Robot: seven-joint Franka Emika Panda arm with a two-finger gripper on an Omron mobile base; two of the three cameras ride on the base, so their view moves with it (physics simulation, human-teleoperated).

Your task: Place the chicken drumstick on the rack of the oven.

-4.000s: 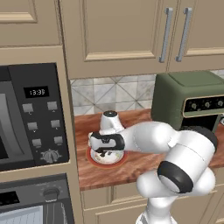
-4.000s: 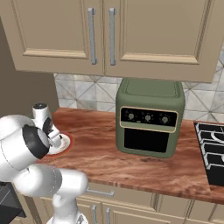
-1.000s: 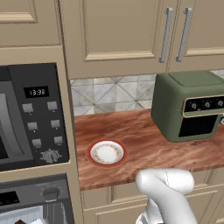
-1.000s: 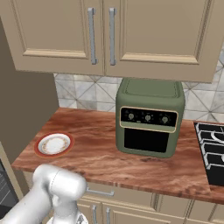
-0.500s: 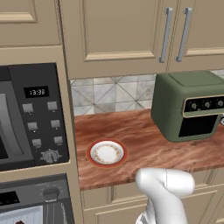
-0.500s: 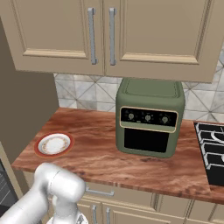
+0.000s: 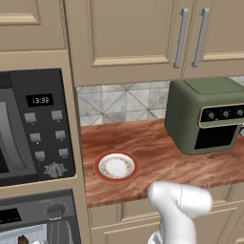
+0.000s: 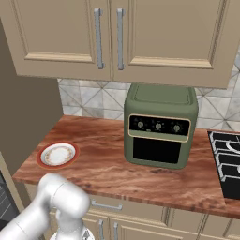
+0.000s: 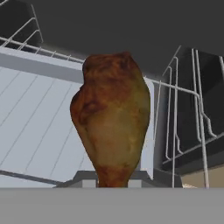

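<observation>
Where the hand view looks into the oven [image 9: 109, 26], the chicken drumstick [image 9: 111, 116] hangs above the rack [image 9: 35, 118]. Jaws are closed on it. The plate [image 7: 116, 167] on the tabletop [image 7: 162, 157] holds nothing.

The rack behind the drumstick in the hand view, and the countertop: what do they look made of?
The rack looks like pale grey metal: thin straight bars with wire side guides. The countertop looks like polished reddish-brown wood, going by its streaky grain, though it could be a laminate print.

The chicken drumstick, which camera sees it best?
The hand view: the chicken drumstick looms large and close, over the rack. In the left base view just a brown speck shows by the oven.
</observation>
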